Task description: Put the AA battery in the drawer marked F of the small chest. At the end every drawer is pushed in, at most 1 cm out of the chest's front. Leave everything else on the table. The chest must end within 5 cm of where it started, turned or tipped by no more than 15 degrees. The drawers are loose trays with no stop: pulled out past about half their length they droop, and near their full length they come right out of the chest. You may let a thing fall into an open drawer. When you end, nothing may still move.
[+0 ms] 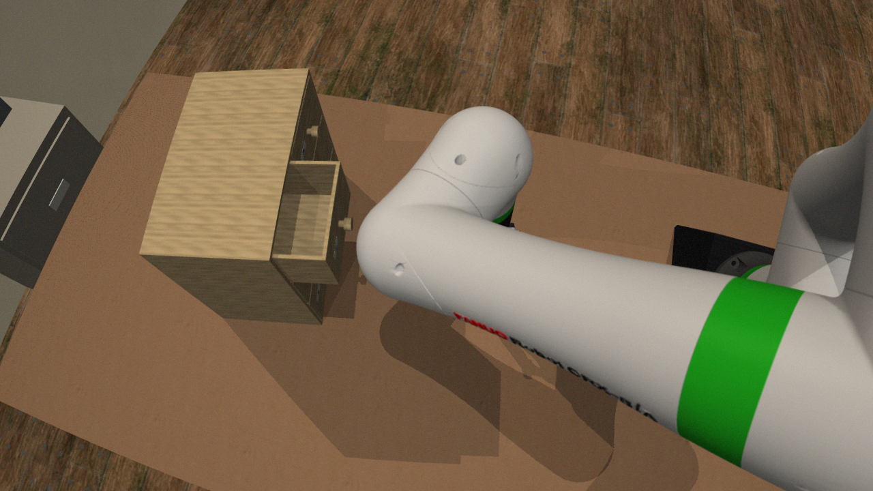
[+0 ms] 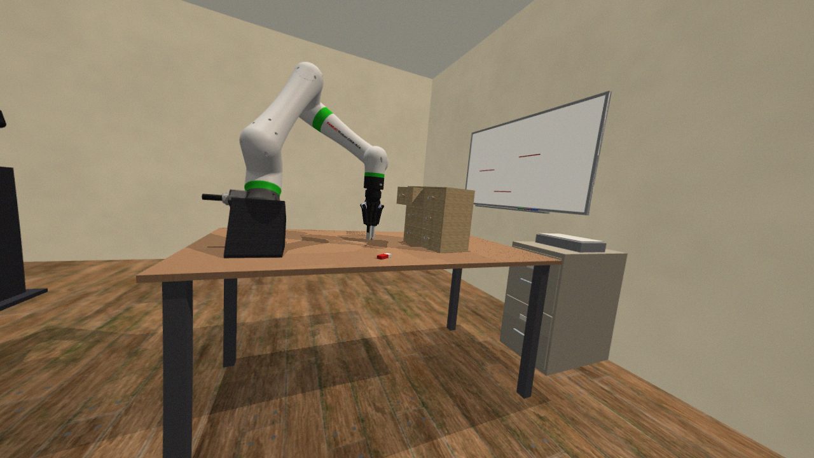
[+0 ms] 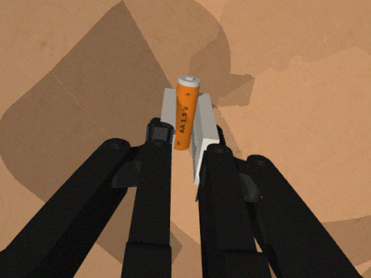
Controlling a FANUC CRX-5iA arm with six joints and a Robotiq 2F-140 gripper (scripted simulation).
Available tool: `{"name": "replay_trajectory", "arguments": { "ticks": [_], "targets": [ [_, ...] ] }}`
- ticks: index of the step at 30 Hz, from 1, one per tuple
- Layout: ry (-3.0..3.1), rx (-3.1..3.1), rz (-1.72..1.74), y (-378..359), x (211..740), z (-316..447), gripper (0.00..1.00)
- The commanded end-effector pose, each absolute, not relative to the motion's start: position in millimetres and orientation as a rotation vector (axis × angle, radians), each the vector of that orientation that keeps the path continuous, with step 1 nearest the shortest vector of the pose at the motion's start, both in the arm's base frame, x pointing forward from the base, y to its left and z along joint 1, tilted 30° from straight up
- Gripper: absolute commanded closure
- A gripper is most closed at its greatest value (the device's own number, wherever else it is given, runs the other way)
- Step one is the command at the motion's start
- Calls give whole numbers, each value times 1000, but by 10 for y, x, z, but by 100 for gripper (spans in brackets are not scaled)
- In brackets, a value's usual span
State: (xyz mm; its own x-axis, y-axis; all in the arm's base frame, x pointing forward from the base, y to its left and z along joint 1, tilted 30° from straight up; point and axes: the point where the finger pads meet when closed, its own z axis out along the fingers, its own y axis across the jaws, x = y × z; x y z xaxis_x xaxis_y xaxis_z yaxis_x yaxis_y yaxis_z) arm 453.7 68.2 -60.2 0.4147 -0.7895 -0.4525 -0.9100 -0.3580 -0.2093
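My gripper is shut on the AA battery, an orange cylinder with a silver end. The grey finger pads press its sides, and the silver end sticks out beyond them. The fingertips are a little above the table, in front of the chest. In the top view the arm hides the gripper. The small wooden chest stands upright. One top drawer is pulled partly out, level, and the part of its inside that shows is empty. Its letter is not readable.
A small red and white object lies on the table, near the edge facing the exterior camera. A knob sticks out from the open drawer. The arm's black base stands at the other end. A grey cabinet stands beyond the table.
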Motion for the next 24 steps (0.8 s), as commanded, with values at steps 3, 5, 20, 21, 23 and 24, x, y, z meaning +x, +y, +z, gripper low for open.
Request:
{"name": "replay_trajectory", "arguments": {
  "ticks": [3, 5, 20, 21, 23, 24],
  "targets": [
    [1448, -2249, 384, 448, 4536, -190, 94],
    [1448, -2249, 384, 369, 4535, -52, 94],
    [1281, -2333, 339, 335, 4587, 0, 94],
    [1201, -2369, 317, 333, 4612, 0, 94],
    [995, -2449, 262, 329, 4673, -1, 94],
    [941, -2468, 247, 326, 4709, -2, 94]
  ]
}}
